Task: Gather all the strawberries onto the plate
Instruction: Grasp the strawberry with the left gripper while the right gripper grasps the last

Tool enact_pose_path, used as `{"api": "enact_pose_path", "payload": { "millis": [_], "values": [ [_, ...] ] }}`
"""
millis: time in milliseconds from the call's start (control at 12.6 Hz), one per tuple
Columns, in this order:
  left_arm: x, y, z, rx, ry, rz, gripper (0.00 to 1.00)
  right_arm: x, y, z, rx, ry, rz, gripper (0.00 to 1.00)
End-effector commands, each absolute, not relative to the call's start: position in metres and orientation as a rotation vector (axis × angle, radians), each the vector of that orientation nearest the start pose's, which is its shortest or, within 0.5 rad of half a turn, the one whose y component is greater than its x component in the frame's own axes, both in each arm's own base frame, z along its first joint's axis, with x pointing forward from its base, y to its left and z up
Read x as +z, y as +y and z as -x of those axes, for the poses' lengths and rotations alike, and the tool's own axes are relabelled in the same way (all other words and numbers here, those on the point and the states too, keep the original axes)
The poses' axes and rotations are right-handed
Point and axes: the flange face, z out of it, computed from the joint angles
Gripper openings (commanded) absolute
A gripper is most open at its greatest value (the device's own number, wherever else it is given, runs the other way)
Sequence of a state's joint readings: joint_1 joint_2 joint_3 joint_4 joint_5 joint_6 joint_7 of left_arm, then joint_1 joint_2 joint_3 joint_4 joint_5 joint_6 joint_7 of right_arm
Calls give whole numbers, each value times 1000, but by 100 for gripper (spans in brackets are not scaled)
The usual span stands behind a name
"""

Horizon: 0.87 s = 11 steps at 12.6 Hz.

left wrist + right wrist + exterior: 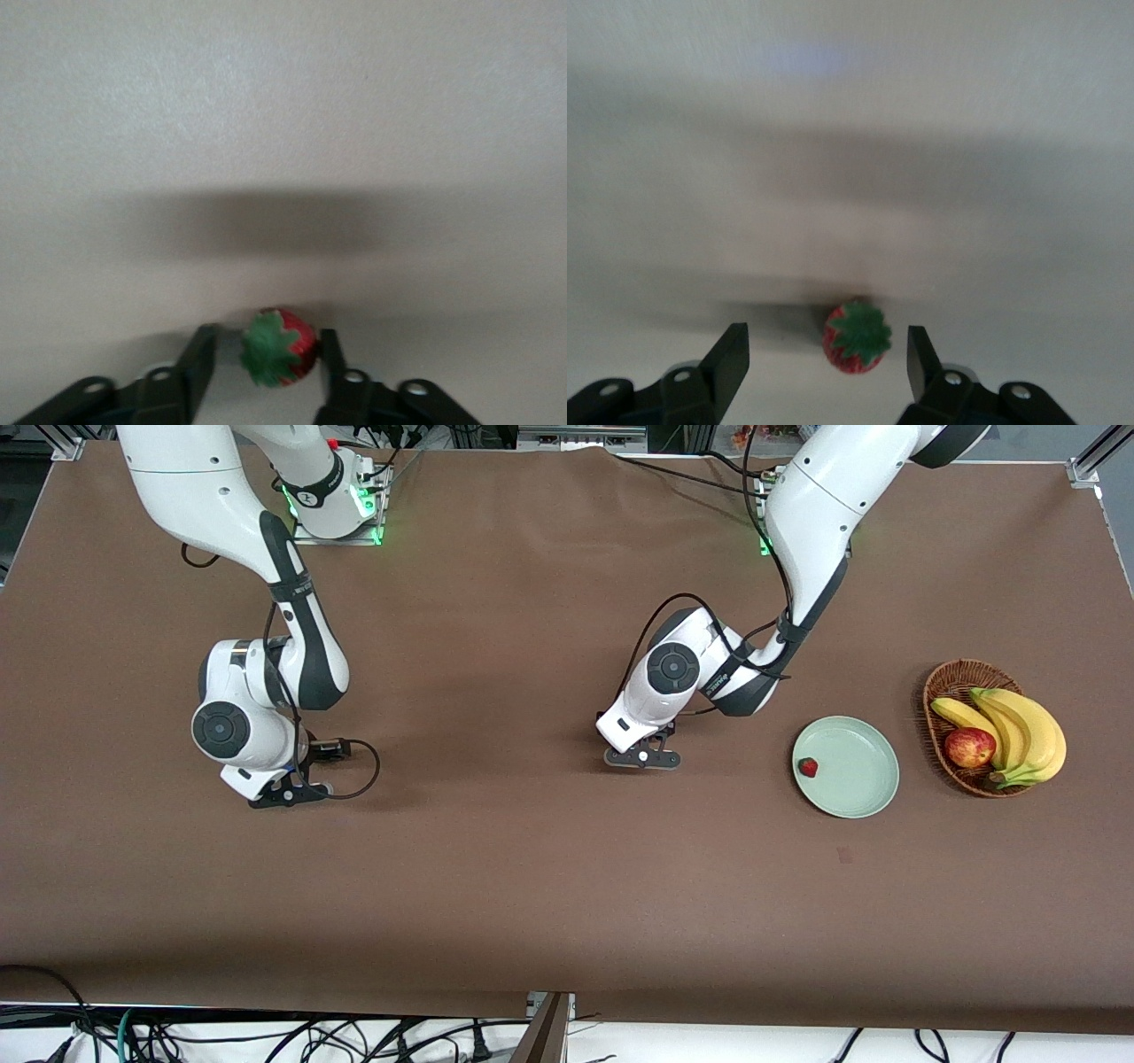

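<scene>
1. Brown matte cloth covers the desk [496,886], and both arms are low over it.
2. Left gripper [264,359] sits down at the desk's middle, its black fingers [197,363] standing on either side of a small red strawberry with a green leafy cap [280,347]. One finger touches the berry; a narrow gap shows at the other, so I cannot tell whether the pinch is complete.
3. Right gripper [826,359] hangs low over the cloth toward the right arm's end of the desk, fingers [729,359] spread wide with a second capped red strawberry [856,337] lying between them, touching neither.
4. A third red strawberry [807,766] lies in the round pale mint-green plate [855,779], close to the rim on the side toward the desk's middle.
5. That plate stands toward the left arm's end of the desk, just beside a brown woven wicker basket [948,691] holding yellow bananas [1019,731] and a red apple [969,747].
</scene>
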<state>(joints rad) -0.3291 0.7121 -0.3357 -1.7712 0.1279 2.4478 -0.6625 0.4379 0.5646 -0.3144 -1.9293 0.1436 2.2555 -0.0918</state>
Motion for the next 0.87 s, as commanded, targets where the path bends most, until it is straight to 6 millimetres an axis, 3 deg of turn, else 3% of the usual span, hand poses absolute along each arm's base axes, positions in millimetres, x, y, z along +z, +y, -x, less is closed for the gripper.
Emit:
{"api": "enact_pose_path", "payload": {
  "millis": [0,159,317,555,793],
  "values": [
    [179,-394,-527,94,66,3230,0,199,78,-580,309,-231,3146,80],
    [186,-384,-533,122,40,3207,0,197,77,-580,299,-234,3148,78],
    [220,-365,-547,187,119,3126,0,194,70,-581,280,-227,3153,72],
    [259,-319,-572,395,401,3002,0,189,59,-585,253,-258,3152,70],
    [279,-241,-600,494,684,2964,1,184,50,-586,250,-241,3152,64]
  ]
}}
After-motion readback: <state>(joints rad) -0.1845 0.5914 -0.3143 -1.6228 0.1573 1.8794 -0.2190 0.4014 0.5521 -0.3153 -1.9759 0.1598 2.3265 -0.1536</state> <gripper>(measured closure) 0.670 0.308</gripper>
